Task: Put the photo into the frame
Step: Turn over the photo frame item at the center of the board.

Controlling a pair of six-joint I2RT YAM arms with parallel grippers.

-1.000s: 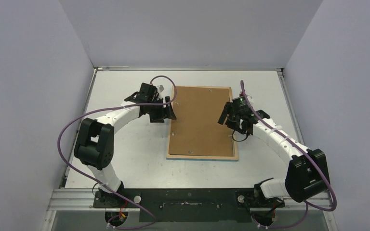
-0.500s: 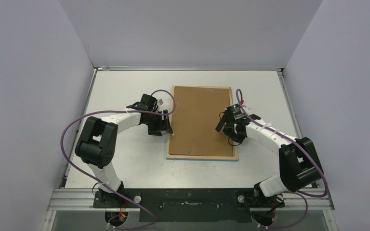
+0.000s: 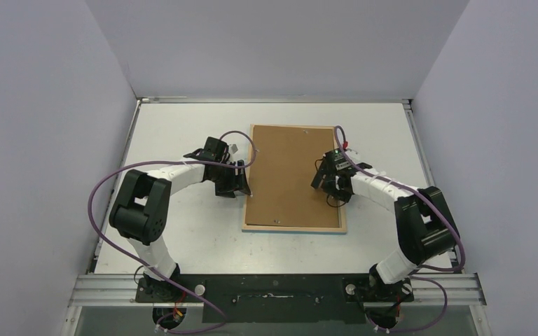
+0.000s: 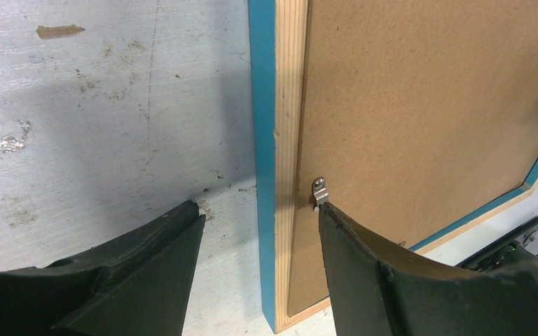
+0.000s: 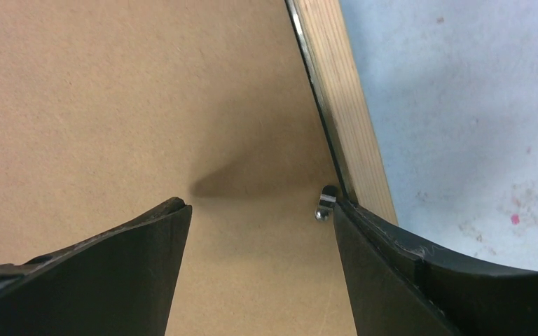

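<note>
– So, starting at the claws: released or clenched?

– Both released, gripping nothing. First, left claw point(image 4: 259, 210) spread astride the left rail of the frame point(image 4: 265, 105), one finger over bare table point(image 4: 112, 105), the other with its tip at a small metal clip point(image 4: 320, 190). Then right claw point(image 5: 259, 203) spread above the backing board point(image 5: 147, 91), outer finger tip at a matching clip point(image 5: 326, 203) beside the right rail.

– And further out, frame and photo?

– Frame flat and face down mid-table, pale wood back up, blue edge showing, brown board seated inside. Photo nowhere in view; impossible to tell whether under the board.

– Best way through this step?

– Probably swinging the clips clear of the board. Push each clip sideways with one fingertip, low and gentle; avoid bearing down on the board or shoving the frame across the table; free every clip before lifting the board out.
</note>
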